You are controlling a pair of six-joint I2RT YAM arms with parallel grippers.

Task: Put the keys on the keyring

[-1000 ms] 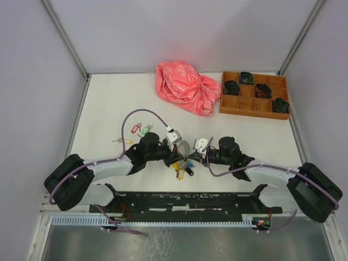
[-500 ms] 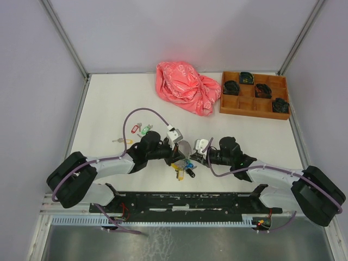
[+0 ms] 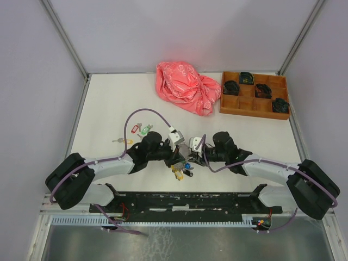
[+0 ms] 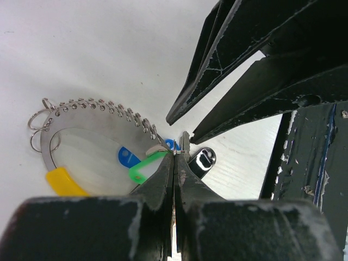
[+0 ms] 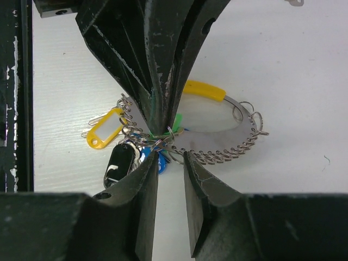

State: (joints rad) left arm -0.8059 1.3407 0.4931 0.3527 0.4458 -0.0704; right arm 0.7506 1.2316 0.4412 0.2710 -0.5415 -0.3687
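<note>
see left pincer pinched shut on keyring rim, mid-bench between both arms. see right pincer slightly parted, tips just beside the ring, gripping nothing. count yellow-, blue-, green-tagged keys bunched at the pinch point.

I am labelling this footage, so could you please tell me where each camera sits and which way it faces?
Top external: above and behind the arms, looking down at the table; both arms show whole, left gripper and right gripper meeting mid-table.
Left wrist: on the left wrist, looking along its shut fingers at the keyring; right gripper opposite.
Right wrist: on the right wrist, looking along its open fingers at the keyring from the other side.
Shared: both wrist views show the keyring and the opposing gripper.
</note>
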